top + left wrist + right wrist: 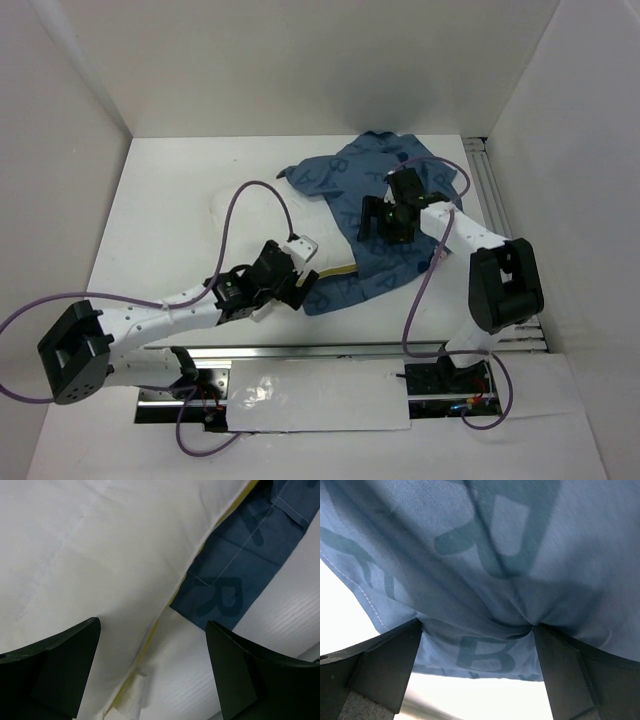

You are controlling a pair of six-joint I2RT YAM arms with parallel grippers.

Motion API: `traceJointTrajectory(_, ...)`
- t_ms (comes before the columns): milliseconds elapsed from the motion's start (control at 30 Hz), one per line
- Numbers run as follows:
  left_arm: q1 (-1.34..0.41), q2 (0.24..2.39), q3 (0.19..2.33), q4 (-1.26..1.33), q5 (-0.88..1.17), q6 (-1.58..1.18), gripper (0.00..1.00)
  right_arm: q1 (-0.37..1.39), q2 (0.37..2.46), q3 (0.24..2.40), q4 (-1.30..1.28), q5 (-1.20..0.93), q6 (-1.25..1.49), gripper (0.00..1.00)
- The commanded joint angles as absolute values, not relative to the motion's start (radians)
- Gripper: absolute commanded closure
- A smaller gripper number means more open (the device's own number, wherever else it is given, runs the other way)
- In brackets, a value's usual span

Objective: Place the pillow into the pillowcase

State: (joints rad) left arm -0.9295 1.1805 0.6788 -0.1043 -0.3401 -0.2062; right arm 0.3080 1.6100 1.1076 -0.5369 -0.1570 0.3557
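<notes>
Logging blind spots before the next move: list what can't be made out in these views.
1. Top view: the pillow's right end, covered by the pillowcase; how far it is in is unclear.
2. Top view: cloth under the right gripper and its arm, which block it.
3. Right wrist view: whether the white edges are pillow or table; cloth fills the frame.
4. Left wrist view: most of the pillow, cut off by frame edges.
</notes>
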Motion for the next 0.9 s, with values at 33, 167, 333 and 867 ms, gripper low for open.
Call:
traceJointTrajectory(33, -0.945, 1.281, 0.806, -0.133, -0.39, -0.16, 0.01, 0.29, 1.67, 1.198, -0.357, -0.186, 0.275, 0.0)
traceJointTrajectory(167, -0.945, 1.357, 0.873, -0.156, -0.474, -0.12, 0.01, 0.29, 1.597, 1.221, -0.399, -0.155, 0.262, 0.0)
traceJointTrajectory(333, -0.945, 1.414, 0.896, -0.144, -0.517, -0.1, 0.01, 0.29, 1.377, 1.143, -0.457, -0.097, 0.284, 0.0)
traceJointTrajectory(867, -0.945, 1.642, 1.055, -0.228, -0.709, -0.377, 1.0, 0.428, 1.201, 0.867, -0.442, -0.128, 0.242, 0.03)
